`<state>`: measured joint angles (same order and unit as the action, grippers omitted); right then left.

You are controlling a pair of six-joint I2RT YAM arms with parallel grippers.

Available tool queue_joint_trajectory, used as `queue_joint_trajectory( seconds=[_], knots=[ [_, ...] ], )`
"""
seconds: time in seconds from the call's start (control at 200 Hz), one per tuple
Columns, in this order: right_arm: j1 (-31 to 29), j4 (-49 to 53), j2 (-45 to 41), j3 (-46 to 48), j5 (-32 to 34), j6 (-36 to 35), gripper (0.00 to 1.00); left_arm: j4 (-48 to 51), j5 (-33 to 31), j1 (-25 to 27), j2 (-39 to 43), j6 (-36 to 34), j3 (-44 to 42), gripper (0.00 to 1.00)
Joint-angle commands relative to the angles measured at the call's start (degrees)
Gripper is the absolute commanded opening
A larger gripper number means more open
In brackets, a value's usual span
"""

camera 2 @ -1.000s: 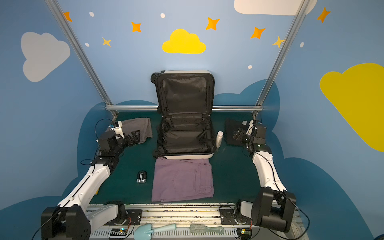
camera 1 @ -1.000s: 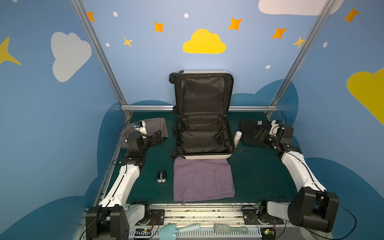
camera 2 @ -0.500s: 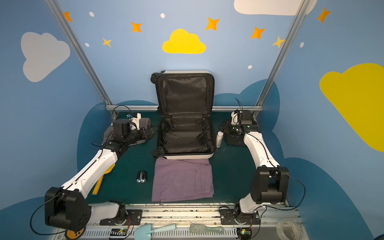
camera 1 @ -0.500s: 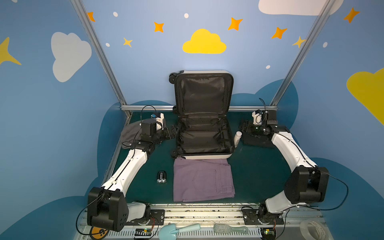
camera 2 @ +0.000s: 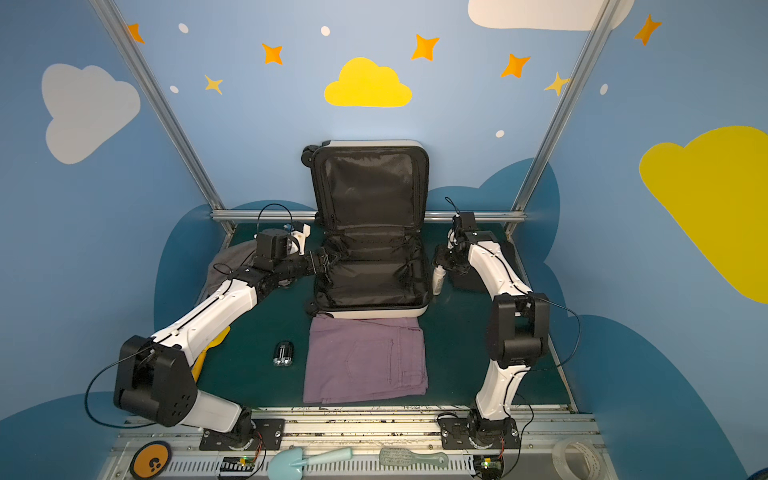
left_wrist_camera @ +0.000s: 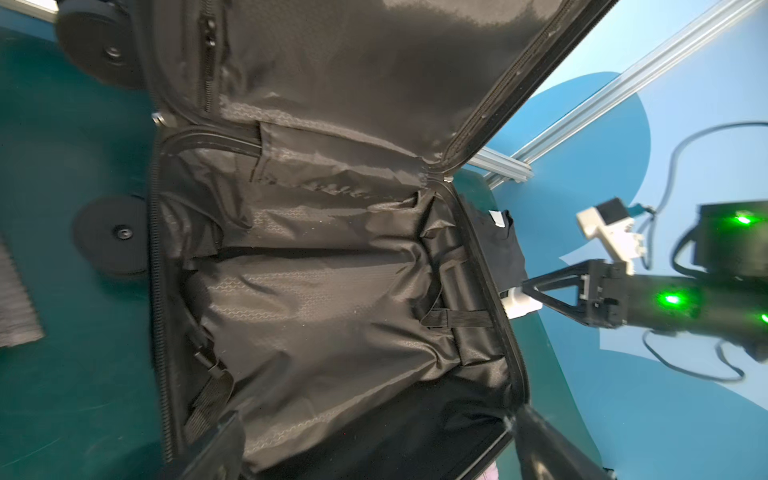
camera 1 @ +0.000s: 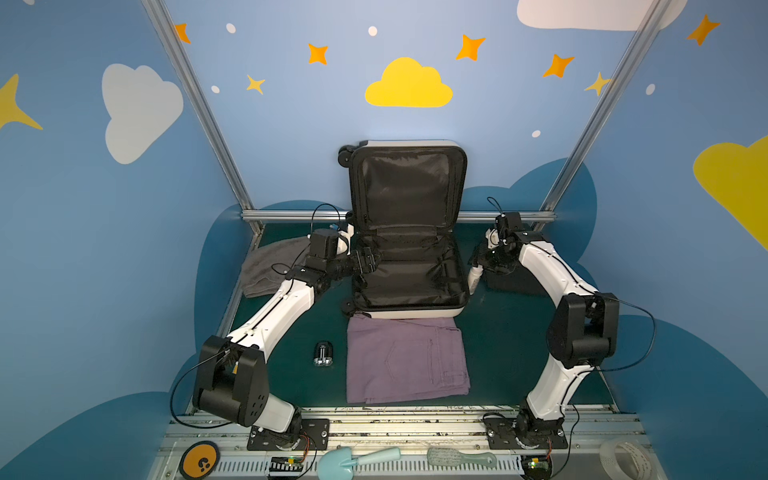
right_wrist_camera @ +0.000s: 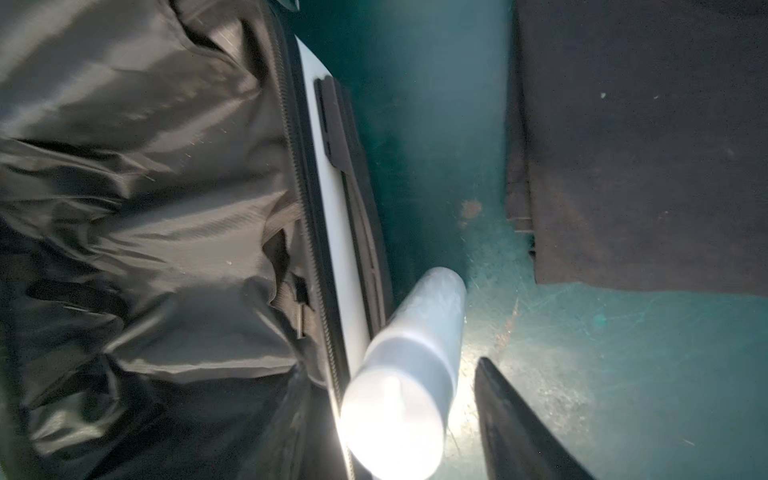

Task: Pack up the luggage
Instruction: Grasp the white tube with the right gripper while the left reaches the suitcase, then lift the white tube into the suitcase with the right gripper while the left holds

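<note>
Left claw (camera 1: 368, 262) wide open, empty, over the left rim of the luggage (camera 1: 411, 312) in both top views; luggage lies open on the worktop (camera 1: 498, 353), lid upright at the back. Right claw (camera 1: 482, 262) down at a white bottle (camera 1: 475, 280) just right of the shell. Left wrist: only lining (left_wrist_camera: 316, 299) and straps (left_wrist_camera: 457, 318) inside. Right wrist: bottle outside the shell, jaws apart, visible finger (right_wrist_camera: 515, 419) clear of it.

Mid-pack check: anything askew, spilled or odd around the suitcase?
Nothing spilled or damaged. The luggage lies open and empty. One thing to watch: the white bottle stands upright tight beside its shell, so the right gripper, open around it, has little room on that side.
</note>
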<state>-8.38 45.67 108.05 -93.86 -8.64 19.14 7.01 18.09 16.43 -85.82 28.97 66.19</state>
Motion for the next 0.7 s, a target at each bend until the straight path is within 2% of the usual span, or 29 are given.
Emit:
queue_joint_trajectory(
  seconds=[0.0, 0.135, 0.441, 0.521, 0.691],
  knots=[
    [-0.45, 8.48, 3.18, -4.73, 1.79, -0.50, 0.57, 0.66, 1.31, 0.26, -0.99, 0.73, 1.82, 1.00],
    [-0.58, 9.02, 4.97, -5.50, 1.61, -0.68, 0.53, 0.73, 1.37, 0.70, -1.79, 0.74, 2.34, 1.00],
    [-0.67, 7.20, 3.81, -2.17, 2.65, -0.59, 0.52, 0.83, 1.42, 1.17, -3.35, 0.82, 3.48, 1.00],
    [-0.70, 6.87, 3.34, -1.41, 2.67, -0.71, 0.45, 0.98, 1.46, 1.32, -3.72, 0.81, 3.74, 1.00],
    [-0.63, 7.05, 1.84, -1.57, 2.49, -0.93, 0.21, 1.04, 1.18, 1.61, -4.35, 1.26, 4.37, 1.00]
  ],
)
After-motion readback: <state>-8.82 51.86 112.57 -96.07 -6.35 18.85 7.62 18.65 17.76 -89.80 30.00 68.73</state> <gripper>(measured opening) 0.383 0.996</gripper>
